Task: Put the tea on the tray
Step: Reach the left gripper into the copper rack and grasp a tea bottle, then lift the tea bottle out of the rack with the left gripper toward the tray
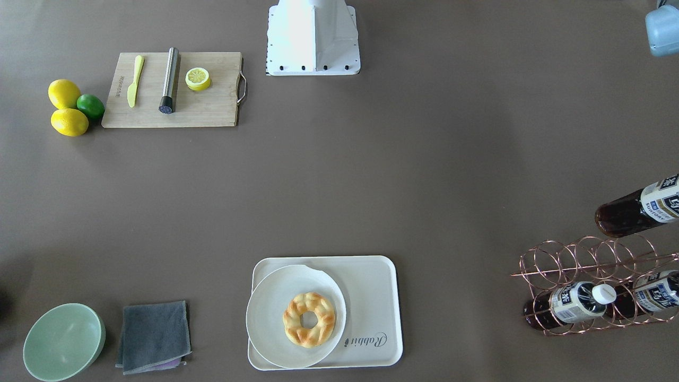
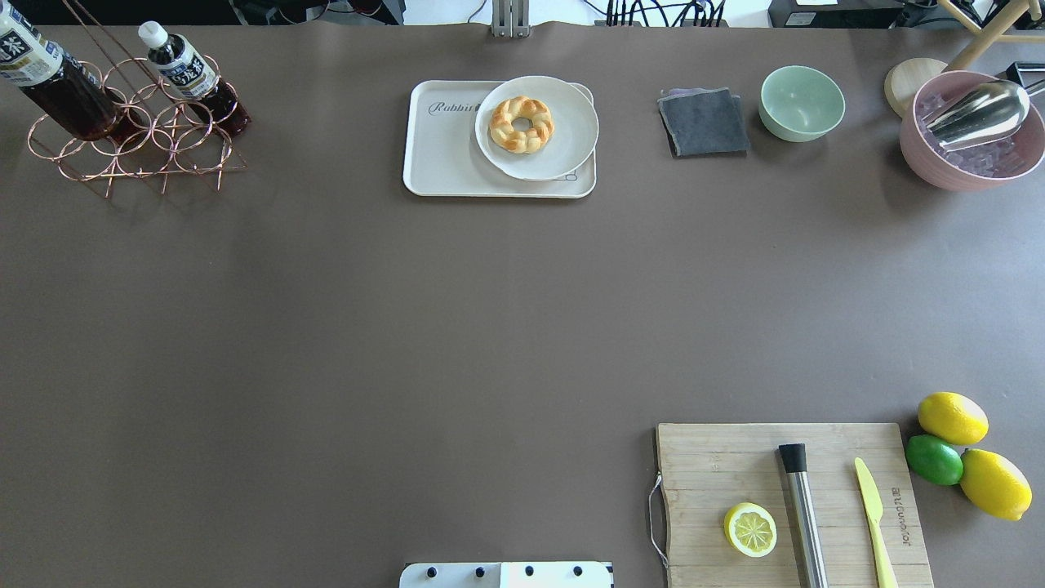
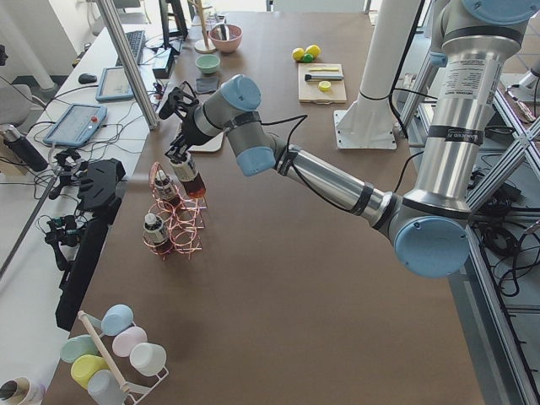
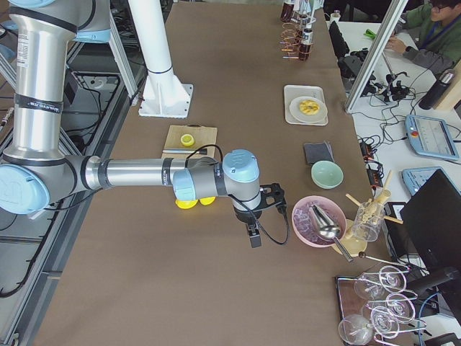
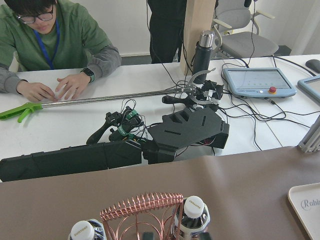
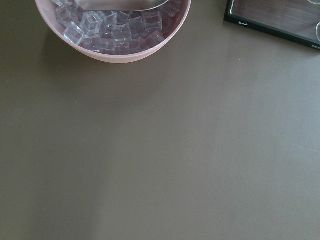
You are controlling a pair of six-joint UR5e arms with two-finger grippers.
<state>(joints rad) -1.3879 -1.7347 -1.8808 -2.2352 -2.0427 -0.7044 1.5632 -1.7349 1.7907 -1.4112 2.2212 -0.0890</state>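
Note:
The cream tray (image 1: 371, 281) with "Rabbit" lettering sits at the table's operator side, also in the overhead view (image 2: 441, 167). One tea bottle (image 1: 639, 206) is tilted at the copper rack's (image 1: 589, 265) robot-side edge; it also shows overhead (image 2: 51, 77). Two more tea bottles lie in the rack (image 1: 575, 302) (image 1: 655, 291). My left gripper (image 3: 179, 152) is at the tilted bottle's (image 3: 189, 173) top in the exterior left view; it is shut on the bottle. My right gripper (image 4: 253, 234) hangs near the pink bowl; I cannot tell its state.
A round plate (image 1: 276, 318) with a donut (image 1: 309, 319) covers the tray's robot-right half. A grey cloth (image 1: 154, 335), green bowl (image 1: 62, 342), pink ice bowl (image 2: 971, 135), cutting board (image 1: 172, 90), lemons (image 1: 64, 94) and a lime (image 1: 91, 106) are on the table.

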